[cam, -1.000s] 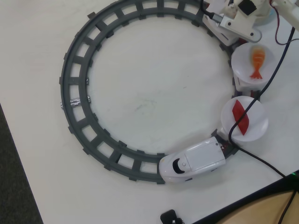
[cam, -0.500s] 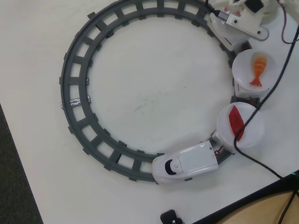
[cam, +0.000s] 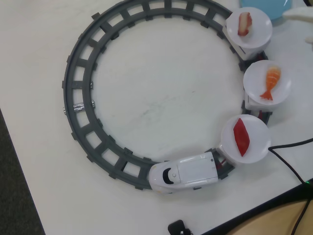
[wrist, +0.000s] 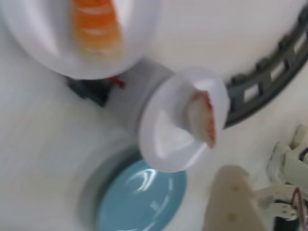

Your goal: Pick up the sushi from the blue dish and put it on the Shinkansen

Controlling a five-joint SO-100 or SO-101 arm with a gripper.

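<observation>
- Nearest the wrist camera, one pale finger (wrist: 233,199) of the gripper rises blurred from the bottom edge; its partner is not clearly visible, so how far the jaws stand apart cannot be told, and nothing shows in their hold.
- Just left of that finger lies the blue dish (wrist: 139,199), bare in the part that shows.
- Above the dish a white plate (wrist: 166,139) carries a pale, red-edged piece of sushi (wrist: 202,118); overhead, this plate (cam: 259,22) with its sushi (cam: 244,23) sits at the top right, touching the ring of track.
- At the overhead view's top right corner, the dish's edge (cam: 266,10) and a pale part of the arm (cam: 299,13) lie just beside that plate.
- Next along is a plate (cam: 282,83) bearing a shrimp sushi (cam: 270,81), which appears as an orange blur (wrist: 96,26) in the wrist view.
- Third in line, a plate (cam: 230,142) holds a red tuna piece (cam: 241,137).
- All three plates ride on cars coupled behind the white Shinkansen (cam: 186,174), which stands on the grey circular track (cam: 83,98) at the bottom of the loop.
- Black cables (cam: 288,161) trail over the white table (cam: 156,93) right of the train.
</observation>
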